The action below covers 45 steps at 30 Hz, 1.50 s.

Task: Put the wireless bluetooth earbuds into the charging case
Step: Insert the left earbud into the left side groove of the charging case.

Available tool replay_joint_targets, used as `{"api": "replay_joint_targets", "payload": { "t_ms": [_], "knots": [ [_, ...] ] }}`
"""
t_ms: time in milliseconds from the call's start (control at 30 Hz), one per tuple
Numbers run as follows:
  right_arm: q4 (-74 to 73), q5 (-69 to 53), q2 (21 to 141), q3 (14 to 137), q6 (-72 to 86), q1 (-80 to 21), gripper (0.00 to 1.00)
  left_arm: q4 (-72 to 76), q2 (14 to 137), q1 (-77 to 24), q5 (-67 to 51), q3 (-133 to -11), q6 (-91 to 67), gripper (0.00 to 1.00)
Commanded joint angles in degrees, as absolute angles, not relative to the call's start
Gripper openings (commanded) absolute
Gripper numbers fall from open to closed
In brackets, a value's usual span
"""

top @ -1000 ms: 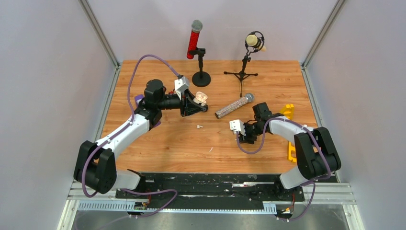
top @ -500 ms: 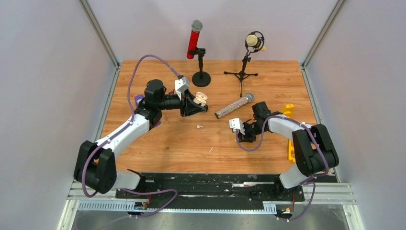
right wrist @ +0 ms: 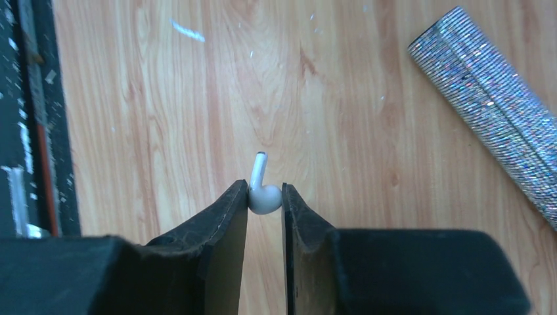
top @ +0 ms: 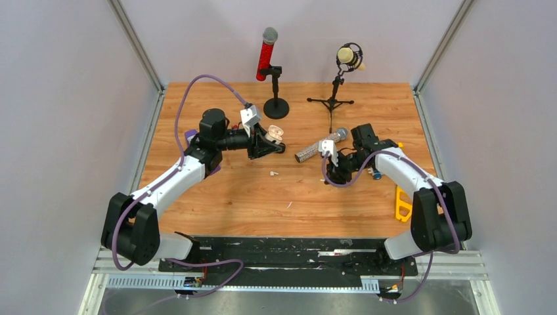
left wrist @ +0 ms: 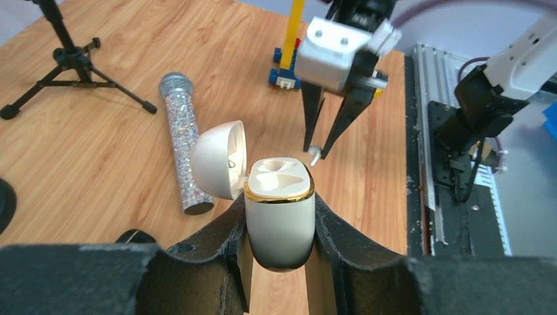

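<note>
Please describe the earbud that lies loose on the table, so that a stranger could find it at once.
On the wooden table, look toward the near edge from the left gripper, which holds the open charging case. The tiny white earbud lies there on bare wood; the other white earbud is pinched in the right gripper.

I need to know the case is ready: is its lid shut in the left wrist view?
No, the charging case has its lid swung open, with both sockets exposed and empty.
</note>
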State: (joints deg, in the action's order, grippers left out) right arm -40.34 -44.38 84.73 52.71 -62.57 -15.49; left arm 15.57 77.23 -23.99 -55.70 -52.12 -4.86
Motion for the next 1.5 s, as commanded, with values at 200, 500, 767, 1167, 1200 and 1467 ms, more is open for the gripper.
{"api": "replay_joint_targets", "payload": {
  "t_ms": [200,500,767,1167,1200,1467],
  "knots": [
    [-55.05,-59.44,83.17,71.02,-37.02,-14.51,0.17,2.42,75.87,-27.90,-42.79,-55.84,18.13,0.00],
    [-56.22,-67.50,84.45,84.33,-18.76,-14.78,0.19,-5.10,75.60,-30.97,-40.81,-56.62,27.21,0.00],
    [-56.52,-72.57,88.92,88.25,-12.04,-15.87,0.19,-3.44,77.14,-31.81,-51.52,-55.53,25.19,0.00],
    [-53.65,-74.90,91.19,88.14,-3.34,-23.38,0.22,-8.14,80.09,-32.23,-69.65,-56.87,31.52,0.00],
    [-53.17,-74.88,91.10,87.75,-1.99,-23.57,0.22,-7.09,80.36,-32.20,-69.99,-56.40,30.93,0.00],
    [-51.19,-72.35,88.88,86.24,3.23,-23.95,0.24,25.88,82.37,-32.04,-67.09,-47.33,6.05,0.00]
  ]
}}
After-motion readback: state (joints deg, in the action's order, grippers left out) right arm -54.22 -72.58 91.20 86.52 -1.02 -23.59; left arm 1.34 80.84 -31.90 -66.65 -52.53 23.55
